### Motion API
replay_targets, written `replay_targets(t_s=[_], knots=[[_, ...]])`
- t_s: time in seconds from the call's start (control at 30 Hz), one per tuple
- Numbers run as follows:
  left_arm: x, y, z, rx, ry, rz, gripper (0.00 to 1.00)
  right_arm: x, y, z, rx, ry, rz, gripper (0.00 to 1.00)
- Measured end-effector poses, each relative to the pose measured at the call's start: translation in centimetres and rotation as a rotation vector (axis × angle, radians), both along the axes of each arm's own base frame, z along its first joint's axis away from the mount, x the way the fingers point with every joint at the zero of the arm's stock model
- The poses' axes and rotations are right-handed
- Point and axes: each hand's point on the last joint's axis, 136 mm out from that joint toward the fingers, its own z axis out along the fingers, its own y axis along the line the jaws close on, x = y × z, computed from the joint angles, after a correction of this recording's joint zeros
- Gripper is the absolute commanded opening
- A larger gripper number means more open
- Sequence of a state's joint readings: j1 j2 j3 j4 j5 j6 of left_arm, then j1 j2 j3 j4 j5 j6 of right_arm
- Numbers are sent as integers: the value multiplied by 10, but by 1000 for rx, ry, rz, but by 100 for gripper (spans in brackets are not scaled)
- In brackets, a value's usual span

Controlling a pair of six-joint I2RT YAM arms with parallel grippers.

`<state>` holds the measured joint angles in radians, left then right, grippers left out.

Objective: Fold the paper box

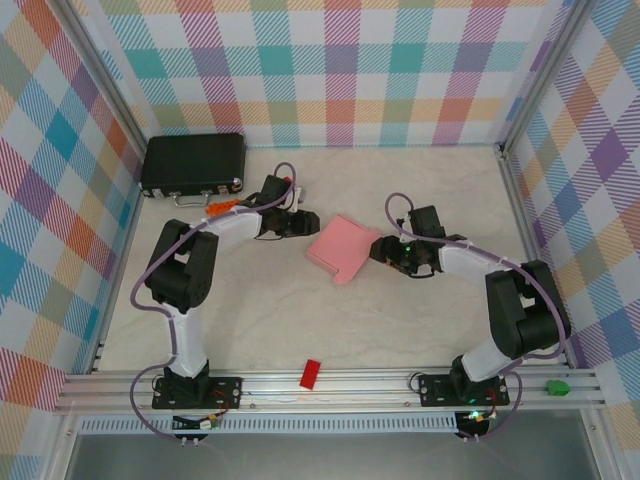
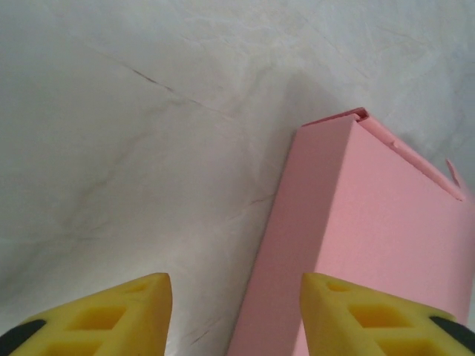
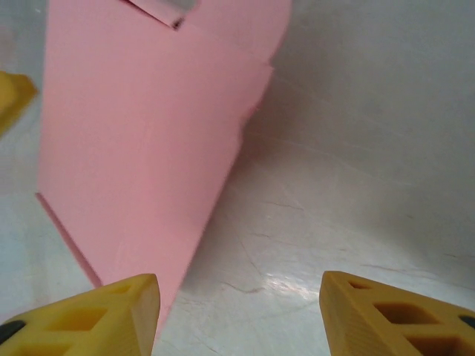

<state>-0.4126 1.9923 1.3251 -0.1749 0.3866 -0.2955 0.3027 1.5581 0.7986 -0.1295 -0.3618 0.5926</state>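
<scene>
Top external view takes in the pale bench (image 1: pixel 330 320), closed in by checked walls (image 1: pixel 330 70) on 3 sides. The 2 arms rise from the near rail and bend inward toward the middle: the left arm (image 1: pixel 185 270) and the right arm (image 1: pixel 510 310).

A black case (image 1: pixel 193 165) lies flat at the far left corner, well apart from the paper box.

The paper box (image 1: pixel 340 247) is plain light pink. It lies near the middle of the bench, between the 2 hands, turned at an angle to the rail, with a flap sticking out at its near right corner. In the left wrist view it has a flat top and a low side wall, and its far corner seam is slightly open.

The left hand (image 1: pixel 298 224) sits just beside the box's left side. Its yellow fingers (image 2: pixel 111 311) stand apart and clamp nothing: 1 is over bare bench, the other is in front of the box's top, and the box's side edge runs between them.

The right hand (image 1: pixel 386 250) is just beside the box's right side. Its fingers (image 3: pixel 386 311) are also spread, with bare bench between them and the box's edge next to the left finger. It holds nothing.

A small red block (image 1: pixel 311 374) rests on the near rail between the arm bases. A smaller green piece (image 1: pixel 556 386) sits at the rail's right end.
</scene>
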Motion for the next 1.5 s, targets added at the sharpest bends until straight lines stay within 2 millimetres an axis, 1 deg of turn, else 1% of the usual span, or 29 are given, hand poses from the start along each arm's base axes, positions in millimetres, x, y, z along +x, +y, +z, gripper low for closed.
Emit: replay_targets(t_s=[0.13,0.2,0.3,0.33,0.43,0.53,0.67,0.8,0.97,1.17,1.37,1.5], knots=[[0,-11,1,-55,8,-39,41,12,12,4,71,-37,0,59],[1,-15,3,-76,4,-46,37,15,16,3,96,-41,1,59],[0,-17,4,-102,8,-42,32,19,21,-4,118,-28,-1,58],[-2,-17,1,-104,16,-39,31,18,21,-9,116,-17,-3,58],[-11,-16,-8,-118,49,-26,31,17,23,-19,113,12,-8,58],[-20,-16,-8,-131,60,-15,32,18,27,-23,127,18,-3,58],[-32,-15,-7,-140,74,-7,31,19,35,-24,148,15,20,57],[-47,-15,-8,-144,100,0,29,23,44,-20,171,5,45,57],[-61,-12,-9,-146,127,12,34,28,53,-21,202,9,73,56],[-63,-11,-9,-152,135,26,33,26,58,-20,218,16,95,54],[-59,-11,-8,-158,124,42,25,24,61,-19,218,18,106,54],[-59,-8,-6,-161,110,60,19,25,65,-12,219,8,117,54]])
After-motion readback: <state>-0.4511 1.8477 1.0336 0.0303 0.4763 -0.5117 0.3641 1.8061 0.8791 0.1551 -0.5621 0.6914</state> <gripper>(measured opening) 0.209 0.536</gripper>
